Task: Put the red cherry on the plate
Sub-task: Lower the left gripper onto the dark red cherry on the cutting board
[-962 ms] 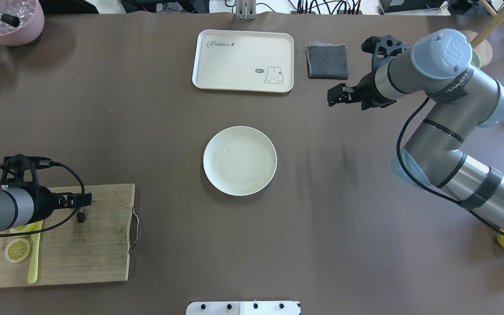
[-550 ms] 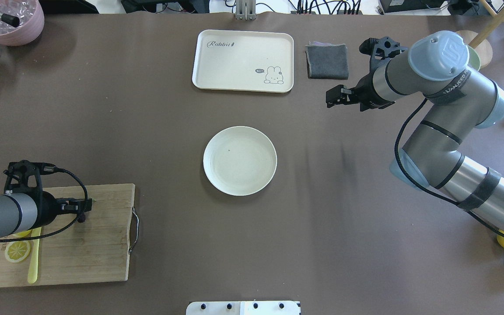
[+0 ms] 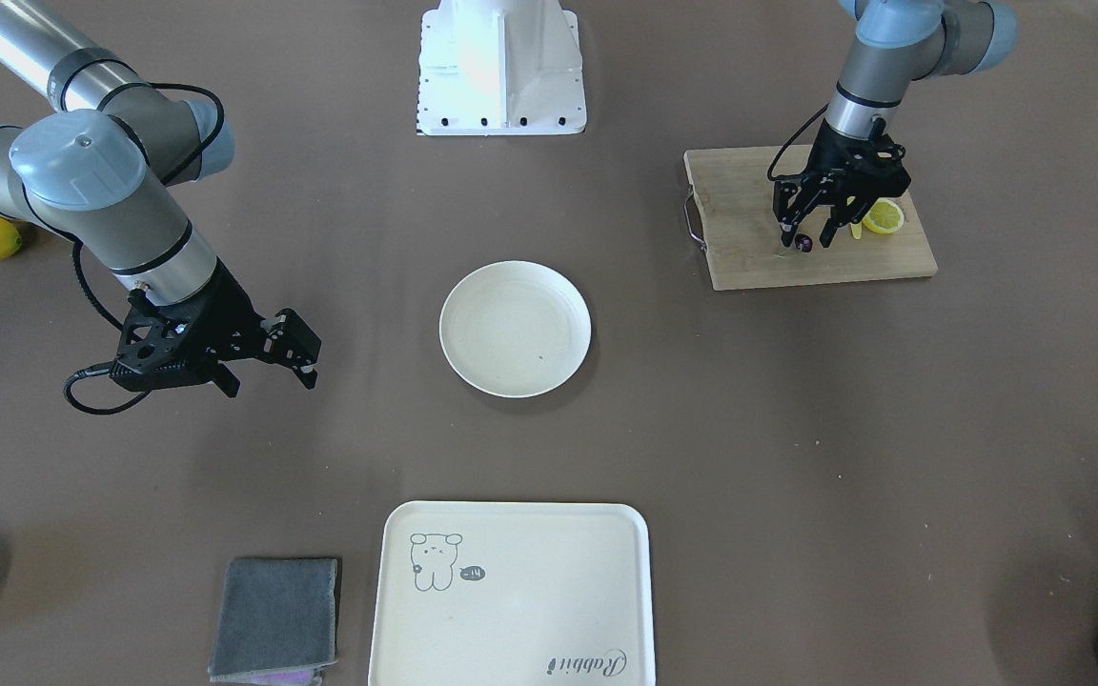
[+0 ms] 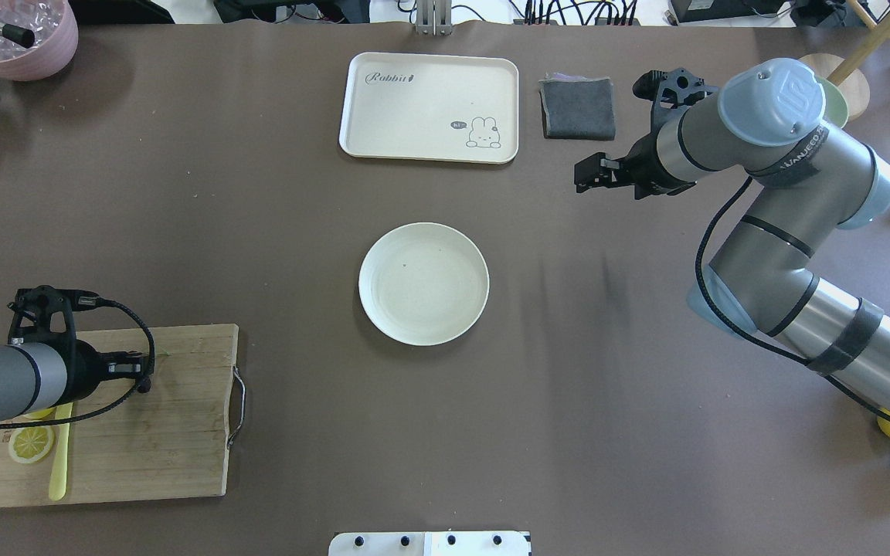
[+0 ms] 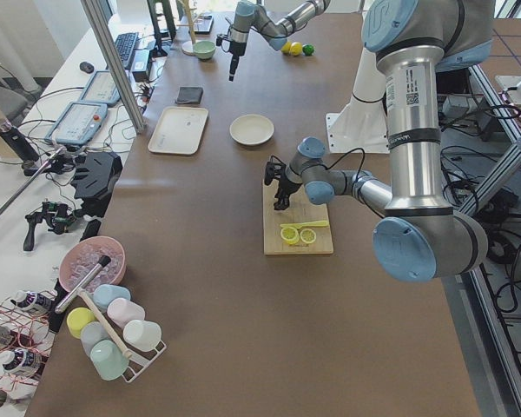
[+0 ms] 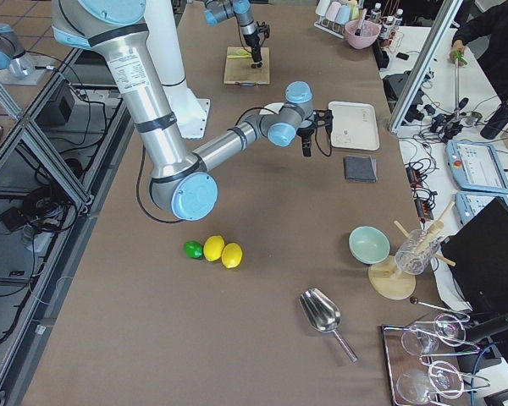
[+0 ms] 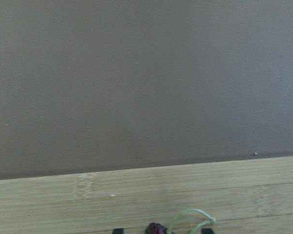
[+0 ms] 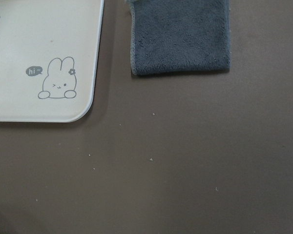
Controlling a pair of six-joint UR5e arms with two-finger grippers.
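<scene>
Two grippers work over one bench. At the bench's near left corner lies a wooden board, with a lemon slice at its left end. The cherry rests on the board close to its far edge, well apart from the plate at the bench's middle. The left gripper points down over the cherry, jaws parted, one finger on either side of the fruit and not closed on it. Beyond the plate and to its right, the right gripper hangs above the bench, jaws apart, holding nothing. Along the far edge lie a cream tray and, just beside its right end, a grey cloth.
</scene>
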